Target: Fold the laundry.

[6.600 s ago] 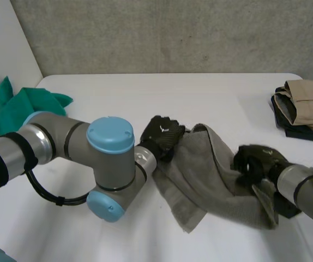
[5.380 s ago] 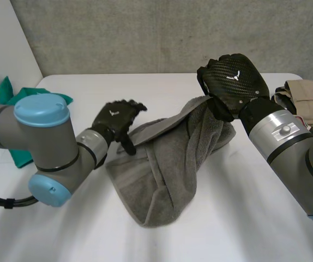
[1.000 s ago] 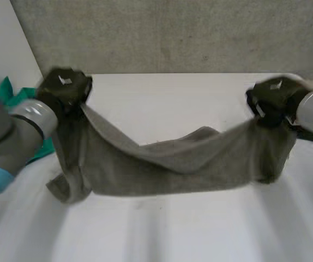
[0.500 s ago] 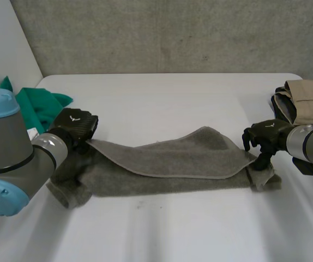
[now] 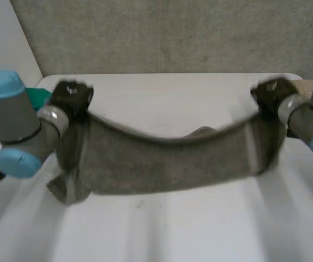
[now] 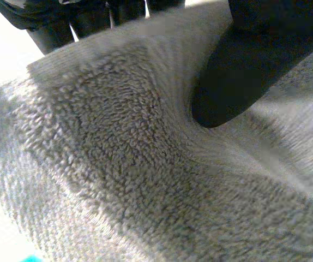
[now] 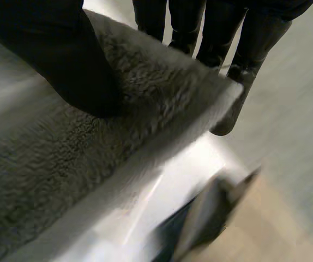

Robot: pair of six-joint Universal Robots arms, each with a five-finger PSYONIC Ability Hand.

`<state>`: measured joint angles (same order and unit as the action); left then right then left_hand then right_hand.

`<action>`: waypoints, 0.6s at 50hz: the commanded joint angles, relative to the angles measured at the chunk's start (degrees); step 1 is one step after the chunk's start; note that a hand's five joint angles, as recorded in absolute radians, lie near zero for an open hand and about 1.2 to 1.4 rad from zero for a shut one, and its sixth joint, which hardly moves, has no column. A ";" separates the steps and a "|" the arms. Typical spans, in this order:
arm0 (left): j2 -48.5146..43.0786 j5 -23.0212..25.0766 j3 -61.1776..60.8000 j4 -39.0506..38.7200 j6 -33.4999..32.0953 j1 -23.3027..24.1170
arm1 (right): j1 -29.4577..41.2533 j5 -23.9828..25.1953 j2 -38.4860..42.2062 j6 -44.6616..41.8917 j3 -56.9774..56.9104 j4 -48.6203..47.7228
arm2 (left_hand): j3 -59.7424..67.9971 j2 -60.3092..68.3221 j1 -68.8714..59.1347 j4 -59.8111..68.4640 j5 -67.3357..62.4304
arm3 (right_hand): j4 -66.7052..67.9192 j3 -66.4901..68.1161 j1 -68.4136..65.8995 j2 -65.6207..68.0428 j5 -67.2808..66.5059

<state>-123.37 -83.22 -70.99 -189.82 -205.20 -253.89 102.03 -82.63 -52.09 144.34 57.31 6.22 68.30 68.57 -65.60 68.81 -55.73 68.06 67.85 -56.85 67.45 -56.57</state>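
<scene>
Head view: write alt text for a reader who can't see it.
A grey towel hangs stretched between the left robot hand and the right robot hand, each pinching an upper corner above the white table. The towel sags in the middle.

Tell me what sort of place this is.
Probably a robotics lab or test bench, not a home: a white table against a rough grey wall, and the left hand and right hand pinching a grey towel stretched between them.
</scene>
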 commanded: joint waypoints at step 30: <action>0.86 -1.59 -15.58 -28.68 5.43 -0.99 | 1.69 3.43 -3.11 0.51 18.53 -30.84 | 11.70 11.43 -14.40 11.19 -14.27 | 11.94 12.15 -23.15 12.55 -13.43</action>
<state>-117.79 -85.67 -79.91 -219.20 -198.18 -255.04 103.86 -81.58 -59.28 145.39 68.53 -29.00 68.35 68.65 -65.60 68.83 -55.73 68.12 67.85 -56.96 67.45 -56.87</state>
